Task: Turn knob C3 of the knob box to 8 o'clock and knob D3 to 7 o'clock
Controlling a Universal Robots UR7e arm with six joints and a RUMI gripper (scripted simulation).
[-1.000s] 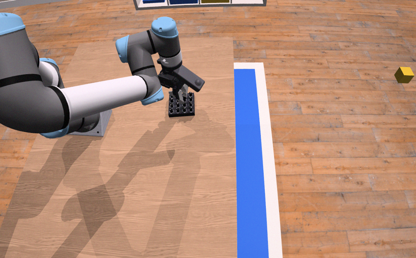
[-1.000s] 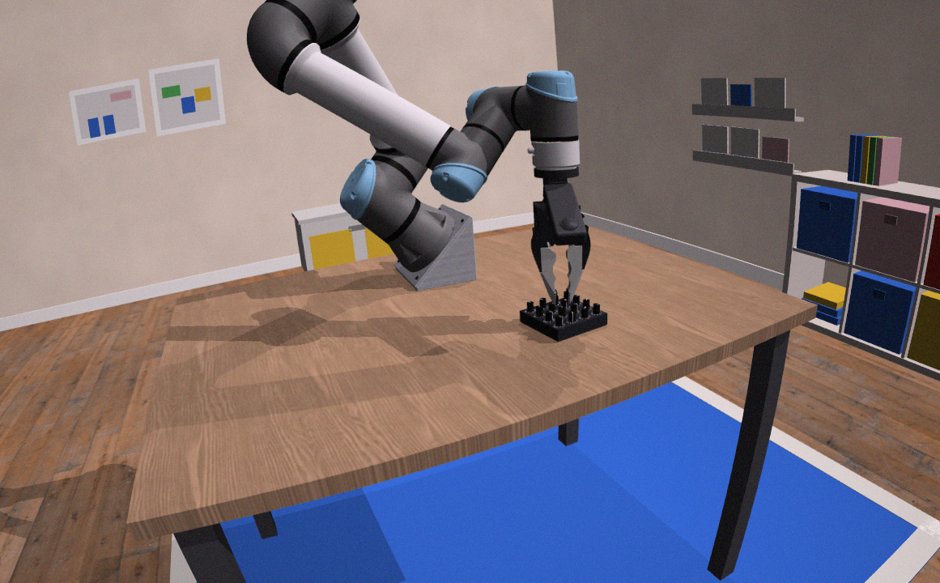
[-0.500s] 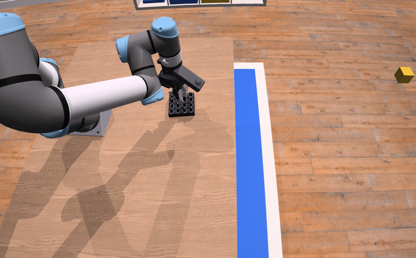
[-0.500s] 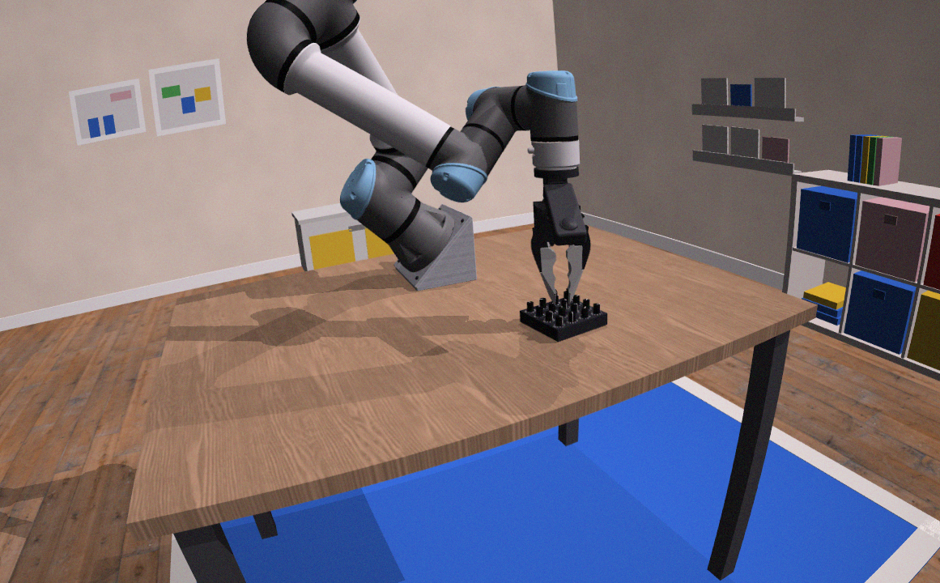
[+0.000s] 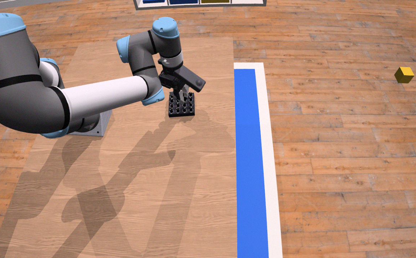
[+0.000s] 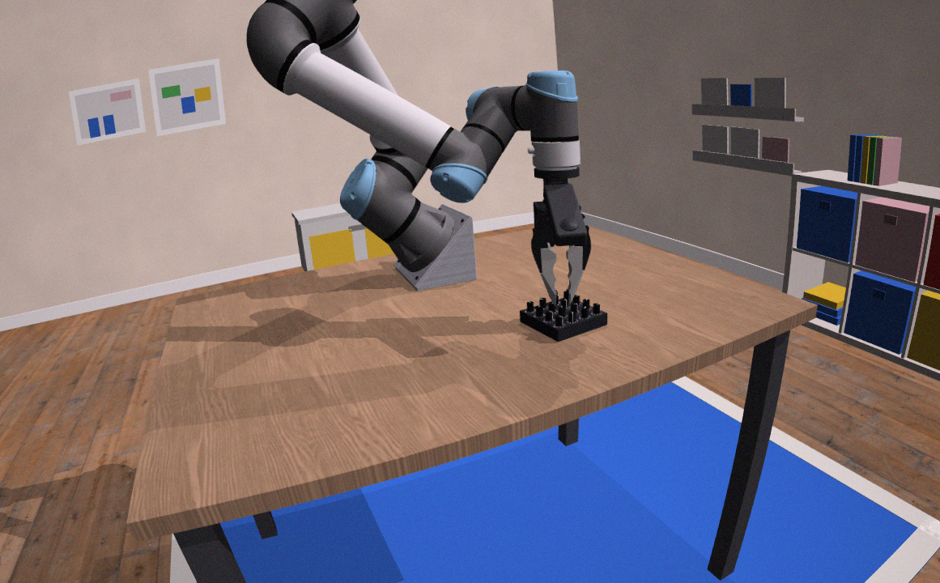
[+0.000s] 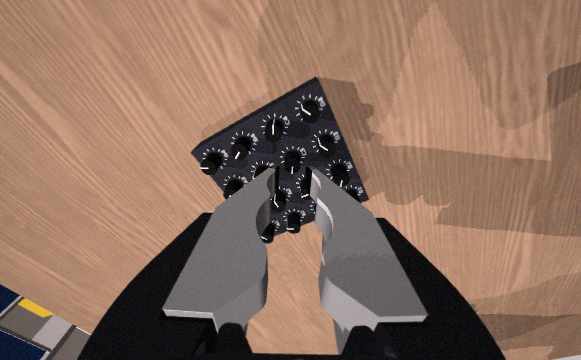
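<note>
The black knob box [image 5: 181, 105] lies on the wooden table, with four rows of small black knobs with white pointers. It also shows in the exterior view [image 6: 563, 316] and in the wrist view [image 7: 280, 155]. My gripper [image 5: 181, 94] points straight down over the box's rows nearest the arm's base. Its fingertips [image 6: 559, 291] stand at about the height of the knob tops. In the wrist view the fingers are nearly shut, with a narrow gap. I see no knob clamped between them. The fingers hide part of the near rows. I cannot read the knob labels.
The arm's grey base [image 6: 435, 253] stands on the table behind the box. The table edge [image 5: 233, 128] runs to the right of the box, above a blue floor mat [image 5: 250, 160]. Shelves with coloured bins [image 6: 893, 261] stand far off.
</note>
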